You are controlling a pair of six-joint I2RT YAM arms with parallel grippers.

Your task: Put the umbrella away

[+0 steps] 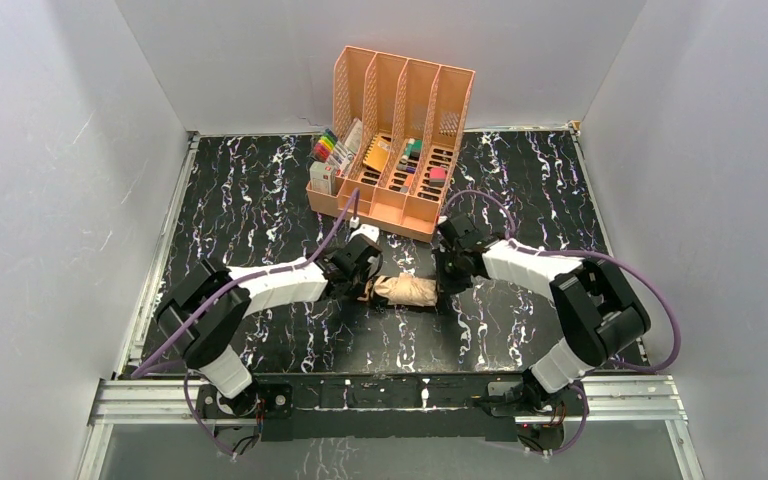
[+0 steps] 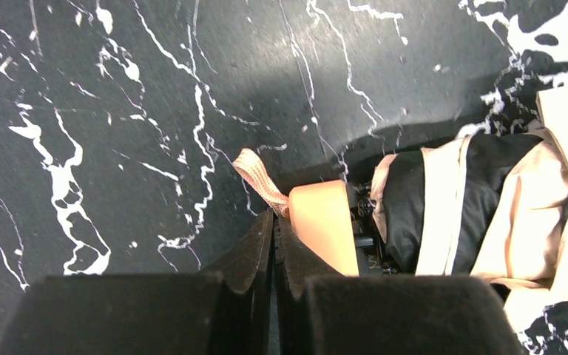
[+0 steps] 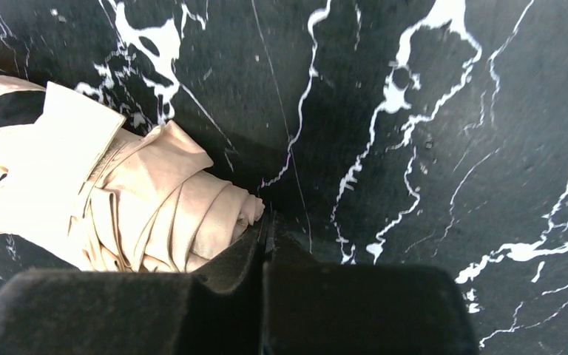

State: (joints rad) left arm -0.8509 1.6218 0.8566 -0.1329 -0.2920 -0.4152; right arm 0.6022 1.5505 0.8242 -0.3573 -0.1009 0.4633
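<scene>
**Status: both grippers closed at the ends of the folded umbrella**

1. Closest to the left wrist camera, I saw the left gripper (image 2: 274, 220) with its two fingers pressed flat together and no gap between them. The umbrella's cream handle (image 2: 325, 223) lay against the outer side of one finger. A woven strap (image 2: 257, 176) ran from the fingertips out across the table (image 2: 118, 111). I could not tell whether the strap was pinched.

2. In the right wrist view, the right gripper (image 3: 266, 223) was likewise fully closed. The gathered tan tip of the umbrella (image 3: 155, 207) touched the side of one finger. I could not tell whether any fabric was caught.

3. From above, the umbrella (image 1: 407, 290) lay folded on its side near the middle of the table, tan and black fabric bundled, directly between the two grippers. The left gripper (image 1: 362, 277) was at the handle end and the right gripper (image 1: 450, 277) at the tip end.

4. The peach organizer (image 1: 400, 140) stood at the far edge, well apart from the umbrella.
</scene>
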